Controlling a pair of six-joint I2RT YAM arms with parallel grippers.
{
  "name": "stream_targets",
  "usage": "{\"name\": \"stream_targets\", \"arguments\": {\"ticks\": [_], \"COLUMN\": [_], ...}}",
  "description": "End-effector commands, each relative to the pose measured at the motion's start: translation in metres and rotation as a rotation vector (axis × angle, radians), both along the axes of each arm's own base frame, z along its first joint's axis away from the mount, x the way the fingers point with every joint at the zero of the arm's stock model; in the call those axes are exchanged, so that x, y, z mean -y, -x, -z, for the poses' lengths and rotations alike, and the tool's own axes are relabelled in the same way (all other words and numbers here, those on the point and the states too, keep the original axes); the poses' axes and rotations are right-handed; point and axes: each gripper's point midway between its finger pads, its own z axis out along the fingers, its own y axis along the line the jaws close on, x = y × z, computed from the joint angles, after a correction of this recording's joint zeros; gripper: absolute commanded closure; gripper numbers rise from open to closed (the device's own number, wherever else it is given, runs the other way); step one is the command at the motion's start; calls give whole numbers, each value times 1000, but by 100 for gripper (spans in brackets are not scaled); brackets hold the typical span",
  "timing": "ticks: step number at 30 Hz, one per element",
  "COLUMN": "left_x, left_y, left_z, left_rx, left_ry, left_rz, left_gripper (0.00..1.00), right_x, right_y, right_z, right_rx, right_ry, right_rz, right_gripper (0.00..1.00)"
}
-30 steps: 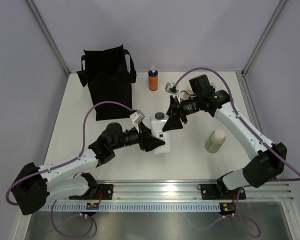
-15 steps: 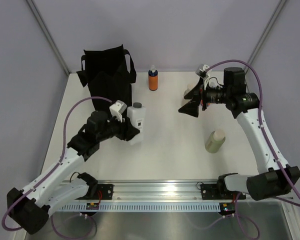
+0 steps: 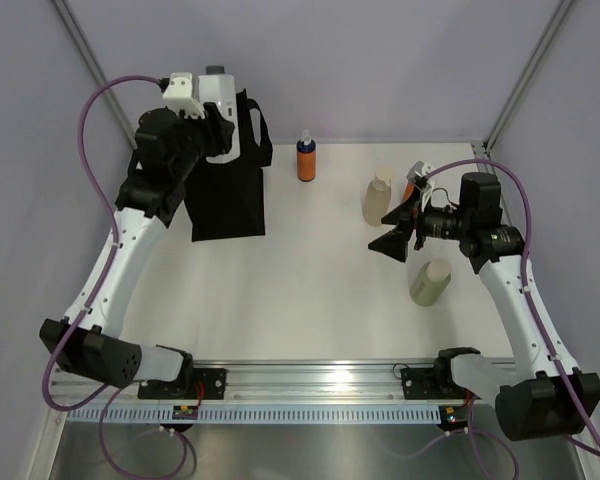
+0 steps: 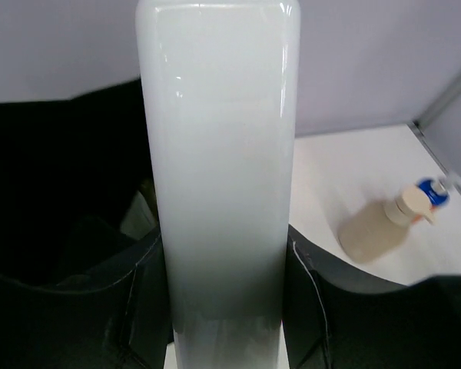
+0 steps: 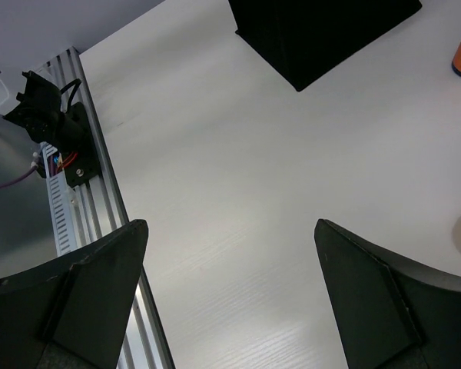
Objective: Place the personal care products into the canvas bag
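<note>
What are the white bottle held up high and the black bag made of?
The white bottle is probably plastic, smooth and glossy, with bright reflected streaks along its edges. The black bag is seemingly matte fabric; it shows no shine, and its rim folds softly.

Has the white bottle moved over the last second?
Yes. The white bottle went from the middle of the view toward the far left, and is now above the canvas bag.
</note>
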Motion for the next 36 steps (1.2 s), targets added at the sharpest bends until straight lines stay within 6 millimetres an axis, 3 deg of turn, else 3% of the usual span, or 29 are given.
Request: {"name": "stream_targets", "arguments": {"ticks": [1, 2, 3, 5, 8, 11, 15, 19, 20, 23, 24, 26, 30, 36], "left_x": [-33, -32, -35, -42, -61, -77, -75, -51, -44, -32, -32, -29, -40, -56], "left_y": [-29, -46, -50, -73, -88, -106, -125, -123, -120, -103, -98, -88, -91, -104], "left_z": [-101, -93, -110, -102, -112, -103, -74, -33, -13, 5, 27, 38, 78, 109], "left_rx": [304, 288, 322, 314, 340, 325, 265, 171, 129, 100, 58, 42, -65, -191], "left_ry": [119, 102, 102, 64, 59, 42, -32, -68, -75, -83, -96, -106, -122, -95], "left_rz": [-151, -161, -173, -204, -250, -278, -232, -85, -44, 43, 57, 86, 36, -44], "left_gripper": [100, 100, 100, 100, 100, 100, 100, 100, 100, 100, 100, 100, 100, 99], "right_x": [5, 6, 10, 14, 20, 23, 23, 24, 25, 24, 25, 25, 24, 25], "right_y": [6, 8, 8, 8, 6, 4, 2, 0, 0, 0, 0, -1, 0, -1], "right_z": [-7, -4, 2, 5, 9, 14, 17, 18, 18, 19, 19, 19, 19, 20], "right_rx": [78, 76, 65, 66, 58, 52, 39, 39, 44, 43, 40, 39, 26, 31], "right_ry": [-40, -47, -51, -58, -67, -63, -58, -53, -51, -48, -48, -50, -55, -44], "right_rz": [-28, -42, -32, -32, -23, -19, -18, -15, -13, -13, -11, -14, -24, -16], "right_gripper": [0, 0, 1, 0, 1, 0, 1, 0, 1, 1, 0, 0, 1, 1]}}
